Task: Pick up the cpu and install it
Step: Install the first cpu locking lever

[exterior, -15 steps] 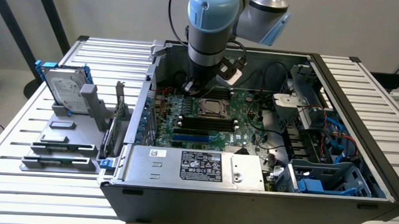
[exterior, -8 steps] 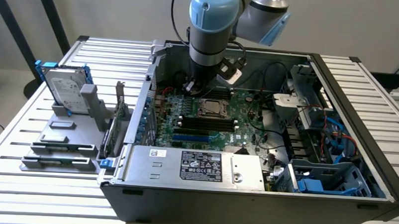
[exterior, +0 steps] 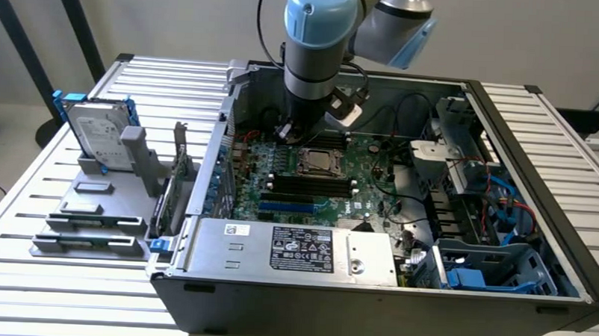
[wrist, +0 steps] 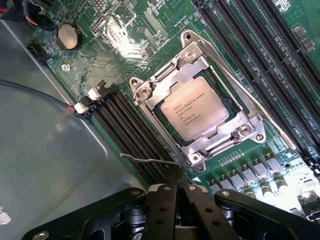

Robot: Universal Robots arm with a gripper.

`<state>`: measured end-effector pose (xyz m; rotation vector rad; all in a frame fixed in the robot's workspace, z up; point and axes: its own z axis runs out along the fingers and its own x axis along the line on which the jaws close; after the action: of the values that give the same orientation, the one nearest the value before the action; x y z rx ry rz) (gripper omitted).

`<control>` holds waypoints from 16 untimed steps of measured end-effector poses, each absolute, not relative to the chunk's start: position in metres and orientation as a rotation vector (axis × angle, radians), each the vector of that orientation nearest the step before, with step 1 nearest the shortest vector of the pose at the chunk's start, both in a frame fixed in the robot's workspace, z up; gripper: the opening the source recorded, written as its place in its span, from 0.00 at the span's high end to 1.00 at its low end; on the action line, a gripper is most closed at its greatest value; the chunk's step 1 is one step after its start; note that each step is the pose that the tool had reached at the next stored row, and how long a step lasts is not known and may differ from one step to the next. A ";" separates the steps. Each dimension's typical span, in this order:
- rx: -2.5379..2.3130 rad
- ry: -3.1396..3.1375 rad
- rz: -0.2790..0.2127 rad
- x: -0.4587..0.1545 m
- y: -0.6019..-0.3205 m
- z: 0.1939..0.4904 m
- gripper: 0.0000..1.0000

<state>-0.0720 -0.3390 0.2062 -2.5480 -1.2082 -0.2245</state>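
Closed gripper [wrist: 176,186] just beside socketed cpu [wrist: 194,108], touching lever [wrist: 155,161]

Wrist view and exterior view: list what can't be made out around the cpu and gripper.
- Gripper tips: exterior view, hidden behind the arm's wrist.
- Contact with the socket lever: wrist view, gripper body covers it.
- cpu print: exterior view, too small.
- Socket latch state: unclear in exterior view.

The arm [exterior: 314,41] is cut off by the exterior view's upper edge. Print on the cpu [wrist: 195,107] is too small to read, and the worktop [exterior: 66,279] runs past the picture's edges.
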 end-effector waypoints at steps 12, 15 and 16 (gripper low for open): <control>-2.550 -1.207 -0.227 -0.072 -0.339 0.201 0.89; -2.550 -1.207 -0.227 -0.071 -0.339 0.200 0.89; -2.550 -1.207 -0.227 -0.071 -0.339 0.199 0.89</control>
<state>-0.0711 -0.3389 0.1994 -2.5500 -1.2065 -0.2273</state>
